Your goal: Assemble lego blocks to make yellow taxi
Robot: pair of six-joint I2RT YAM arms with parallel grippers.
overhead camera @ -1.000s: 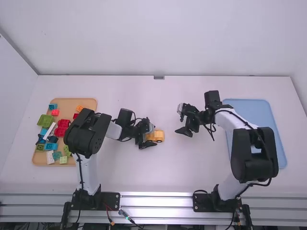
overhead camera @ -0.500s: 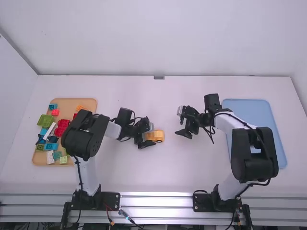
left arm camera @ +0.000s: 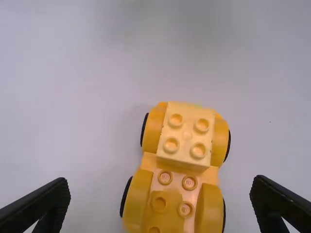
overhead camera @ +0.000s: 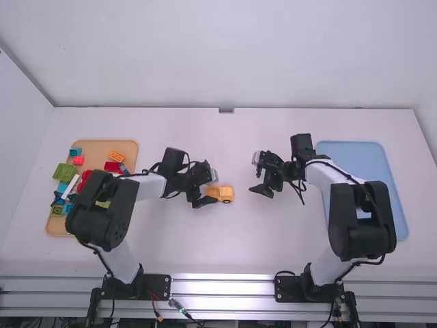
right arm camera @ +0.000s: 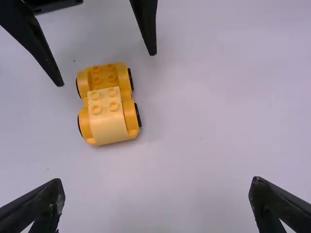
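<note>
Left gripper [left arm camera: 161, 193] is spread at the toy car's [overhead camera: 221, 194] left end; right gripper [right arm camera: 158, 193], also spread, is to its right. The car stands mid-table, pale block [left arm camera: 184, 137] on its right half. Body-building appears in hand; next, likely fetch a left-tray [overhead camera: 99, 145] block for the bare studs.

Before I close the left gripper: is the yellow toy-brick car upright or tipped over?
Upright: the yellow toy-brick car shows its studs facing up, with black-edged wheels along both sides.
</note>
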